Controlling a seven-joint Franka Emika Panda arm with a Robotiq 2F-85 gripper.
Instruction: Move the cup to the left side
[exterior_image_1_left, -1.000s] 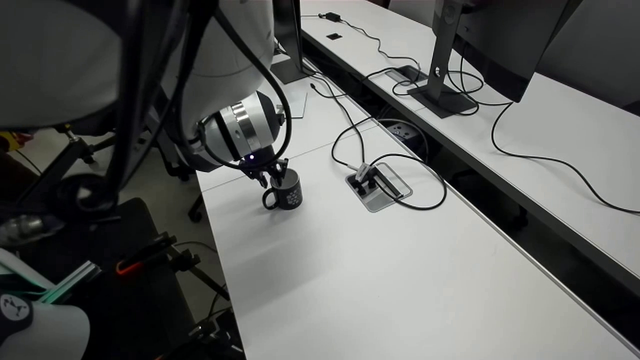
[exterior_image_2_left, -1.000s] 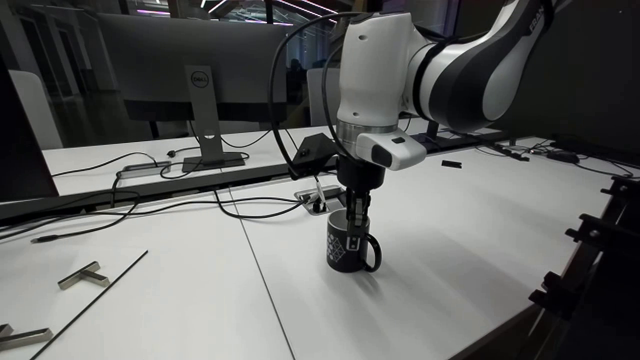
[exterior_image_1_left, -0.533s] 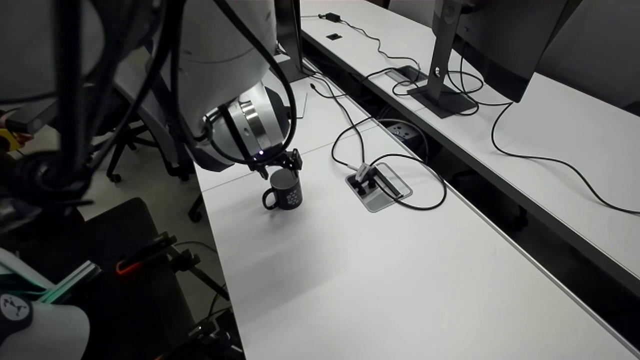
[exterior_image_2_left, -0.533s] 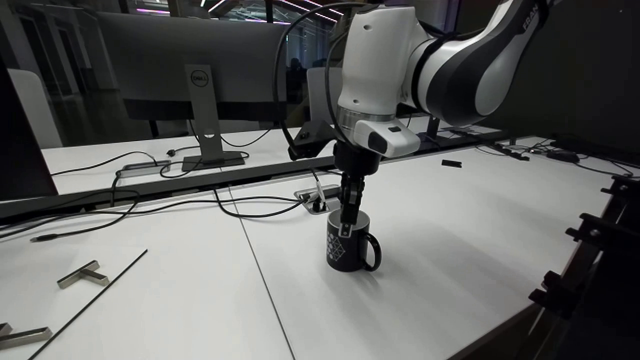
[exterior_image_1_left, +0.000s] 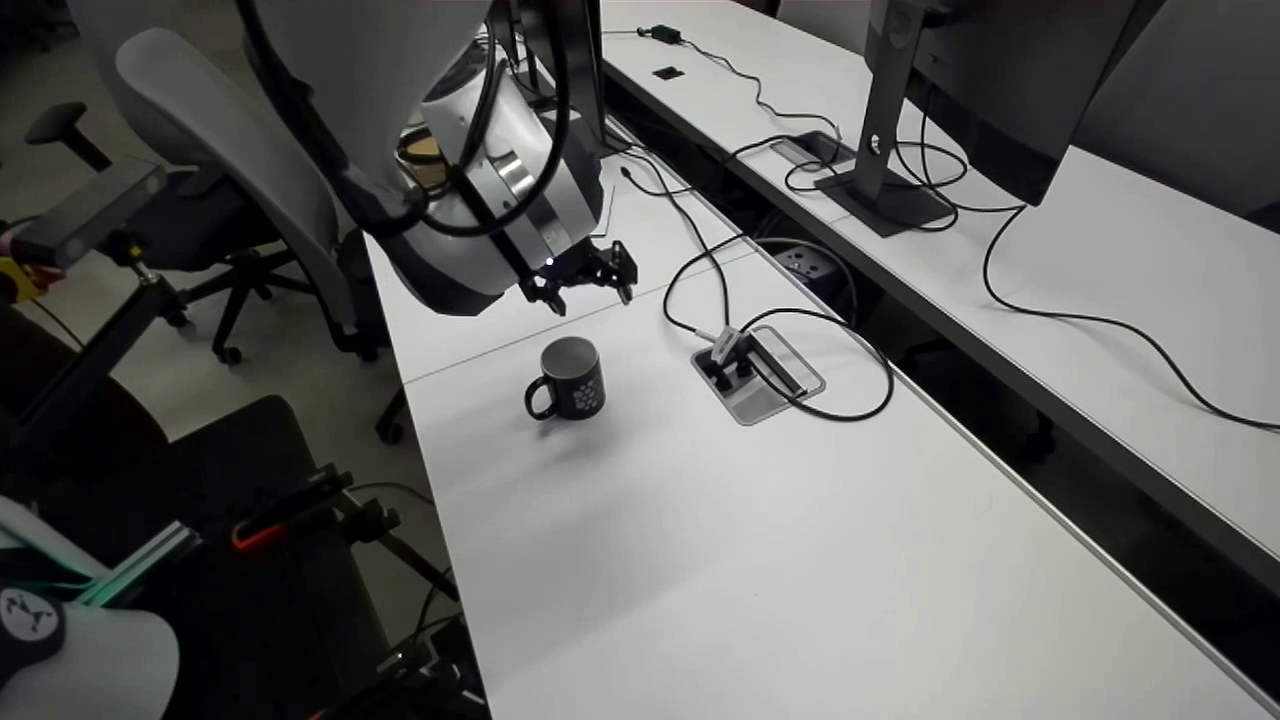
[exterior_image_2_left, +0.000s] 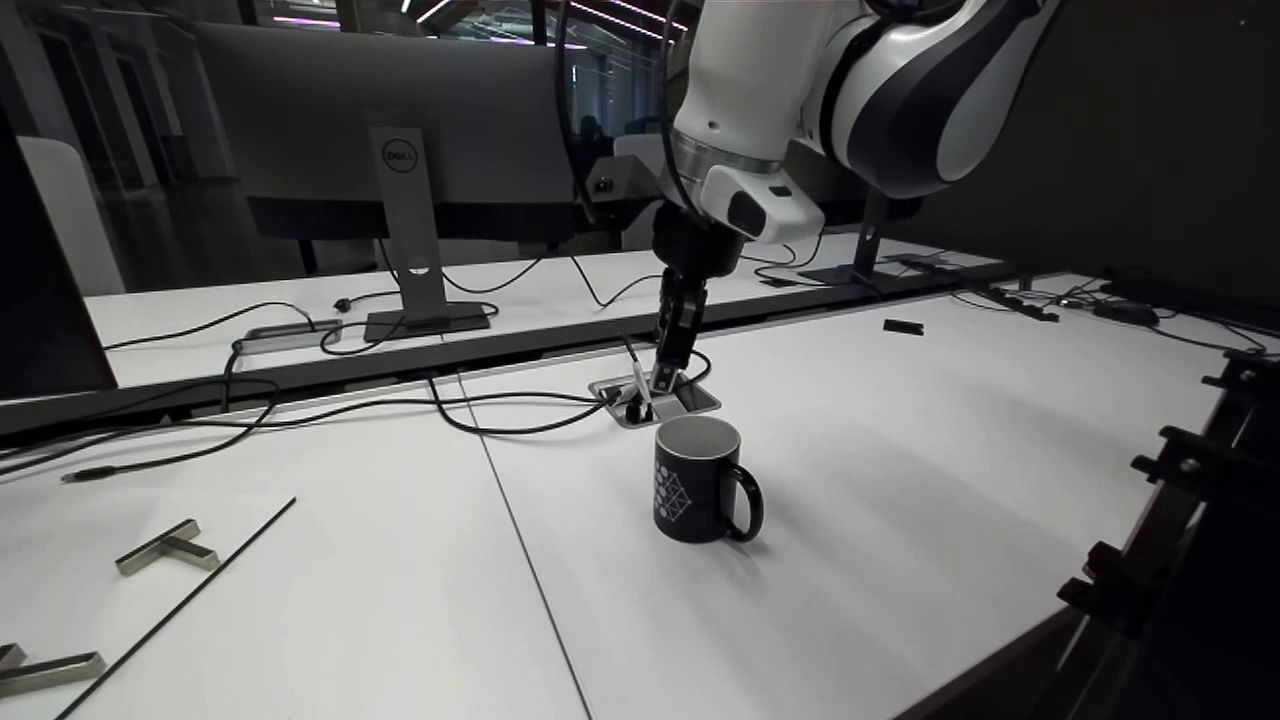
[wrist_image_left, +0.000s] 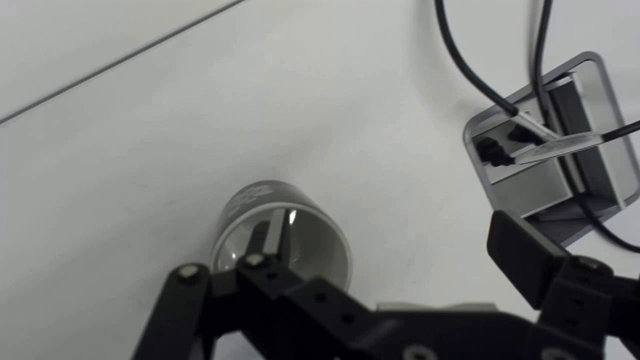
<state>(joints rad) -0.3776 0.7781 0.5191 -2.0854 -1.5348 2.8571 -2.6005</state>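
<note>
The dark cup (exterior_image_1_left: 578, 390) stands upright on the white table in both exterior views, its pale dotted pattern and loop handle showing. Above the table and apart from the cup, my gripper (exterior_image_1_left: 592, 303) holds its jaws wide with nothing between them. Another exterior view has the gripper (exterior_image_2_left: 664, 380) beyond the cup (exterior_image_2_left: 690, 495), higher than its rim, in front of the socket panel. Looking down in the wrist view, I see into the cup (wrist_image_left: 320, 240); a finger (wrist_image_left: 274, 235) overlaps its opening there, and the handle is hidden.
A socket panel (exterior_image_2_left: 690, 400) with plugged-in cables is set into the table behind the cup. Metal T-shaped pieces (exterior_image_2_left: 165, 548) lie on a sheet at the near left of that view. A monitor (exterior_image_2_left: 400, 160) stands at the back; the table edge (exterior_image_1_left: 440, 520) runs near the cup's handle side.
The jaws have spread, letting go of the cup. My gripper has risen off it and moved back towards the socket panel side. The cup has stayed in place.
</note>
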